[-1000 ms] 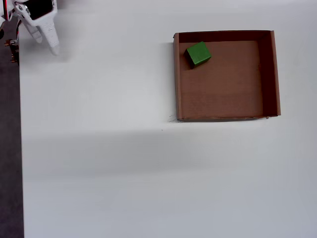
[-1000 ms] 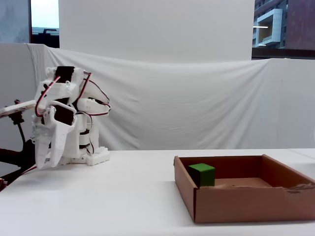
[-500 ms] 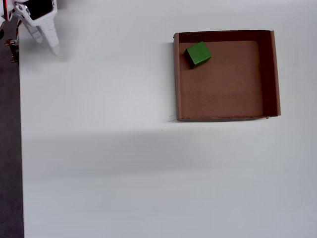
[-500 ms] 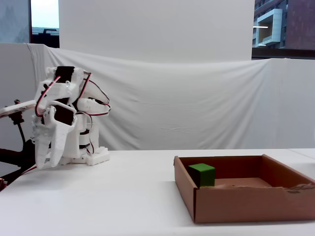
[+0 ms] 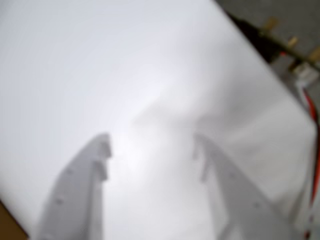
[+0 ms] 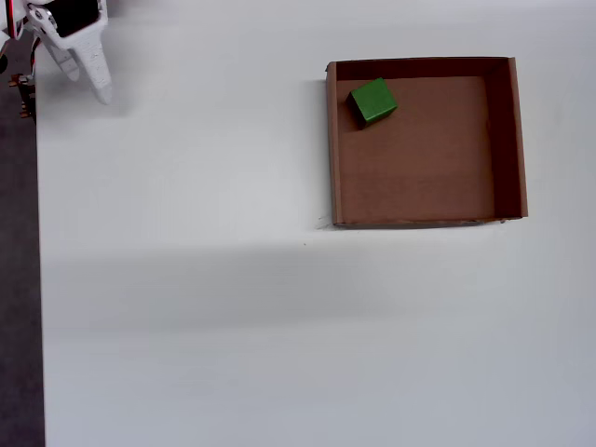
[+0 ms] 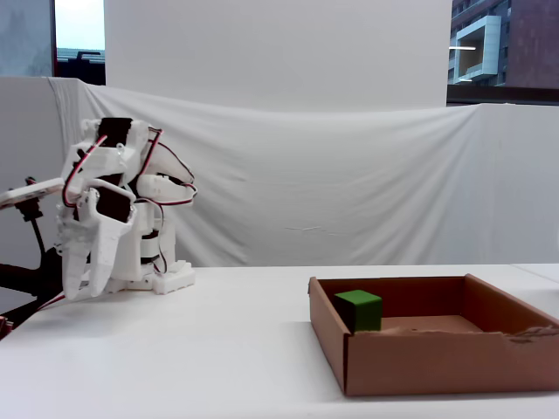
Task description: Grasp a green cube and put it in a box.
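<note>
No readable text, label or number anywhere.

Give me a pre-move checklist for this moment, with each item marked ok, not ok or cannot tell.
1. Green cube inside the box: ok, it sits on the floor near the top-left corner in the overhead view.
2. Cube free of the pincer: ok, the wrist view shows nothing between the open fingers.
3. Pincer clear of the box: ok, it is folded back at the table's far left edge in the overhead view.
4. Box upright and flat on the table: ok in the fixed view.
5. Other cubes left to pick: ok, none visible on the table.
</note>
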